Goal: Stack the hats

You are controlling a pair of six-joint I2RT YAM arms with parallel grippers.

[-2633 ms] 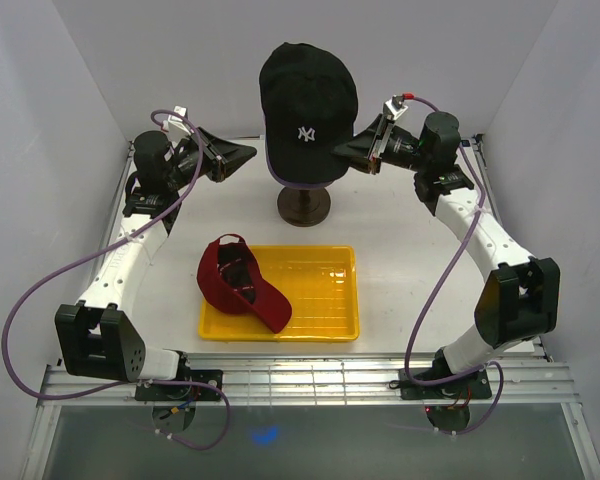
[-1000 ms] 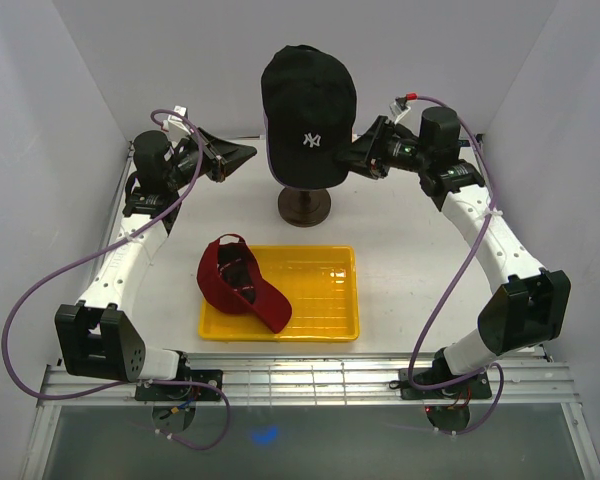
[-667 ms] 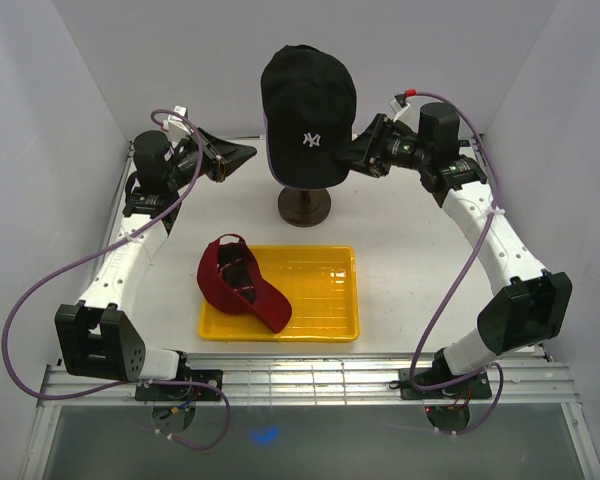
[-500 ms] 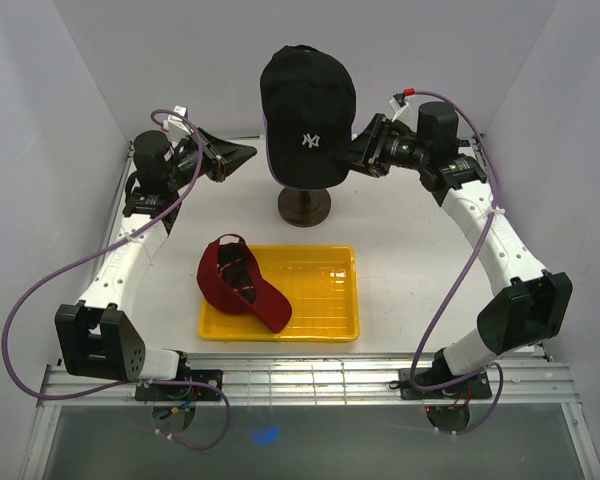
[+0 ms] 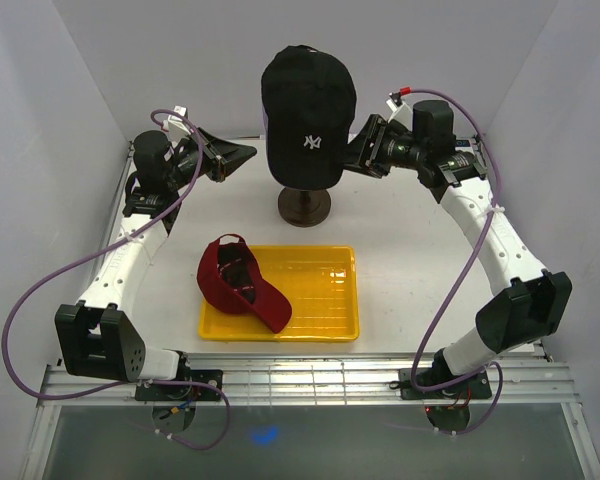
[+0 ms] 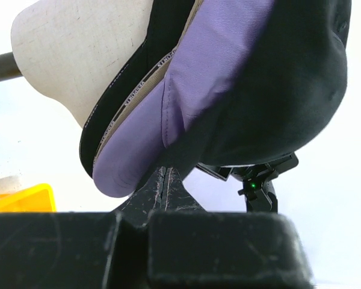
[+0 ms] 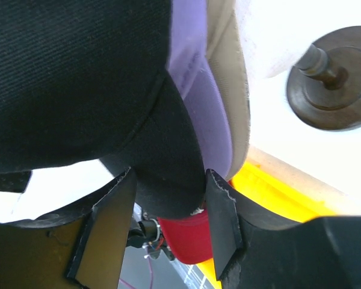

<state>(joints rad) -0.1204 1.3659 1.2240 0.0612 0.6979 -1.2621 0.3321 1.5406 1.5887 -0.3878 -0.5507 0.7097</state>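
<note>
The black cap (image 5: 308, 100) sits on top of the stack on the mannequin head. The lavender cap (image 6: 192, 96) and an edge of the tan cap (image 7: 228, 84) show beneath it. The red cap (image 5: 242, 283) lies upside down in the yellow tray (image 5: 320, 300). My right gripper (image 5: 358, 155) is at the stack's right side; in the right wrist view it (image 7: 171, 174) is open, with the black cap's brim (image 7: 168, 162) between its fingers. My left gripper (image 5: 248, 152) is shut and empty, left of the stack; its tips (image 6: 162, 174) sit just under the lavender brim.
The cream mannequin head (image 6: 72, 54) stands on a dark round base (image 5: 304, 207) at the back middle. The tray lies at the front middle of the white table. White walls close in both sides and the back.
My right arm has dipped and turned a little at the black cap's right side, and the cap has shifted slightly on the head. The left arm and the red cap have not moved.
</note>
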